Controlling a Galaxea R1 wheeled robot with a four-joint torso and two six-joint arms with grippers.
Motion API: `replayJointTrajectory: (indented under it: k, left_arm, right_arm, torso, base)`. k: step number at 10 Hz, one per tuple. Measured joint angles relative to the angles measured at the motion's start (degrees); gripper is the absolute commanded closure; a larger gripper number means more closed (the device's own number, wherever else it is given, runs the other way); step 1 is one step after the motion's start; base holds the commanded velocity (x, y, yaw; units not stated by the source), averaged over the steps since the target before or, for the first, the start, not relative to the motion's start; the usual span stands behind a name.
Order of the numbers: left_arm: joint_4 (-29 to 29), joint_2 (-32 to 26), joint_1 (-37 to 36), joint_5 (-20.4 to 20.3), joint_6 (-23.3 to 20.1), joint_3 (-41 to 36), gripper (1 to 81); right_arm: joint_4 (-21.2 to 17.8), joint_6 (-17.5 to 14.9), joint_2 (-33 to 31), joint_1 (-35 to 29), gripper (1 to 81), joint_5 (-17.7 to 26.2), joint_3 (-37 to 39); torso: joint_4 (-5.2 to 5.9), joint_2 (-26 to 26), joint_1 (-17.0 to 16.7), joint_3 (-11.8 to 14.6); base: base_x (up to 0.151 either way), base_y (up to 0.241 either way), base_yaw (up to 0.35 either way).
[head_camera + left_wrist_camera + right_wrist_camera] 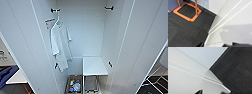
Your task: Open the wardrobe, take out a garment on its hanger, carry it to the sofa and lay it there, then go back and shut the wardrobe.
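Wardrobe (pixel 85 30): open, both full-height white doors swung wide to either side in head view, interior exposed, top and base cut off by the frame. Left door (pixel 22 42) and right door (pixel 145 42) reaching from upper edge down to lower corners.

Contents, left: white shirt (pixel 60 47) on white hanger (pixel 57 22), hung just under a dark bracket (pixel 55 10) high on the side wall; small orange tag (pixel 50 20) beside the hook, lettering too blurred to read. Matching dark bracket (pixel 109 8) on the opposite wall. Centre-right: white shelf (pixel 94 66) on a white upright panel, lower part cropped. Floor of interior, beside the shelf: small bin (pixel 74 86) with mixed coloured items, not identifiable.

Hard to make out: blue shape (pixel 6 75) past the left door's outer edge, partly hidden, identity uncertain. White frame structure (pixel 156 81) on dark floor past the right door, cut off.

Open room: right half of hanging space bare above the shelf.

Left wrist view: door's lower corner (pixel 208 32) meeting dark carpet (pixel 186 33); orange stand base (pixel 188 11) well apart on the carpet. Dark sliver of left gripper (pixel 235 44) at picture edge, against white panel; finger spacing impossible to judge.

Right wrist view: door edge (pixel 221 82) over dark carpet (pixel 238 69); dark tip of right gripper (pixel 199 91) close to white panel; finger spacing impossible to judge.
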State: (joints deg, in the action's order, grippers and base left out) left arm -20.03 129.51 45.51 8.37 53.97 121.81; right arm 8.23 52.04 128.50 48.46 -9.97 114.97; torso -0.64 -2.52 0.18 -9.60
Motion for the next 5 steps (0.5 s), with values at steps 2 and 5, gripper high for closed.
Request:
replayJointTrajectory:
  k: [2,5]
  left_arm:
    - [-0.5,5.1,-0.4,4.2,0.2,1.2,1.0]
    - [-4.3,16.5,-0.3,7.2,0.1,1.1,1.0]
  right_arm:
    - [0.0,1.0,3.6,1.0,1.0,2.2,-2.6]
    - [5.7,0.6,10.9,4.6,1.0,2.0,-9.6]
  torso:
    - [0.0,0.0,0.0,-0.1]
    - [0.0,0.1,0.1,-0.1]
  base:
    - [0.0,0.0,0.0]
    - [0.0,0.0,0.0]
